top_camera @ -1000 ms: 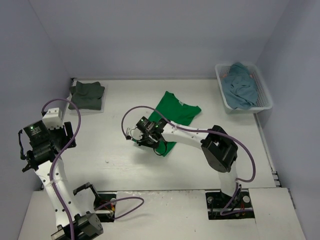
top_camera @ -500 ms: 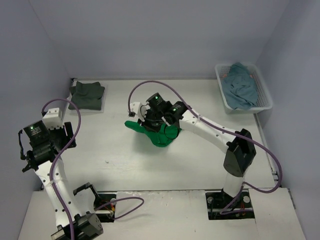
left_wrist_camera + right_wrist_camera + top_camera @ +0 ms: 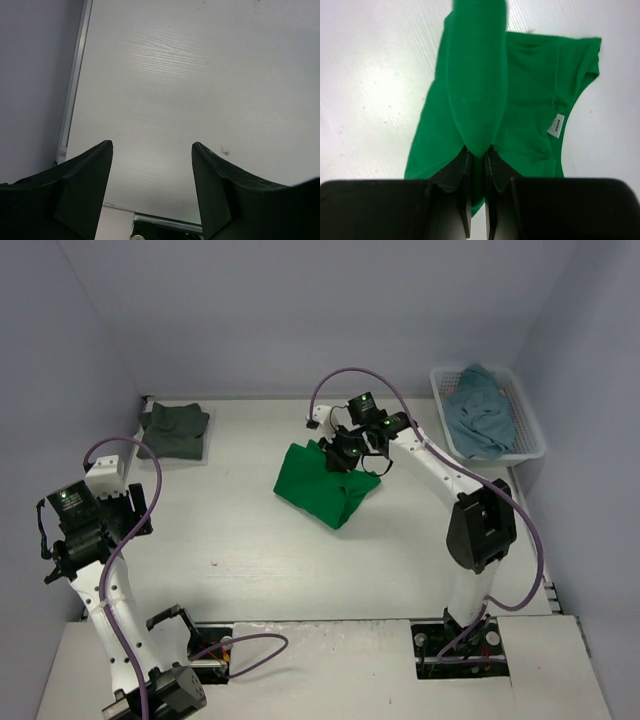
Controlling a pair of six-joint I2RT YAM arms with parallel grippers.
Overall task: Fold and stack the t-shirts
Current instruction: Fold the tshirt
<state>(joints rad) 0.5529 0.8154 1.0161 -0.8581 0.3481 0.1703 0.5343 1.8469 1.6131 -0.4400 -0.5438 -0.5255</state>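
Note:
A bright green t-shirt (image 3: 322, 488) lies doubled over mid-table, its far edge lifted. My right gripper (image 3: 345, 453) is shut on that edge; in the right wrist view the gripper (image 3: 478, 152) pinches a hanging fold of the green t-shirt (image 3: 530, 100), with a white label showing. A dark grey-green t-shirt (image 3: 176, 428) lies folded at the back left. A teal-blue t-shirt (image 3: 482, 410) is bunched in the basket. My left gripper (image 3: 52, 562) hangs open over bare table at the left edge; in the left wrist view the gripper (image 3: 152, 145) holds nothing.
The white mesh basket (image 3: 528, 430) stands at the back right corner. Purple cables loop over both arms. The table's left edge with its metal strip (image 3: 75, 80) runs close to the left gripper.
The right gripper has carried the green t-shirt's near edge from mid-table up and toward the back right, folding the shirt over itself. The left arm has not moved.

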